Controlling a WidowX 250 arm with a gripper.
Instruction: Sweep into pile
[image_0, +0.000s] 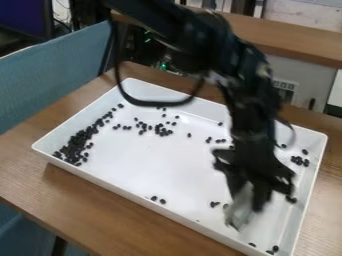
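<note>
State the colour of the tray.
The tray is white, showing best in the camera view.

Showing a black arm (177, 32) slanting in from the top edge of the view, a bit left of center. Runs down toward the right, bends at a chunky joint (224, 37), then drops pretty steeply to the wrist (250, 110). Points the black gripper (248, 197) basically downward, low in the view and right of center. Has the fingers (235, 182) closed in a grip, tips a little apart, fwiw.
</note>
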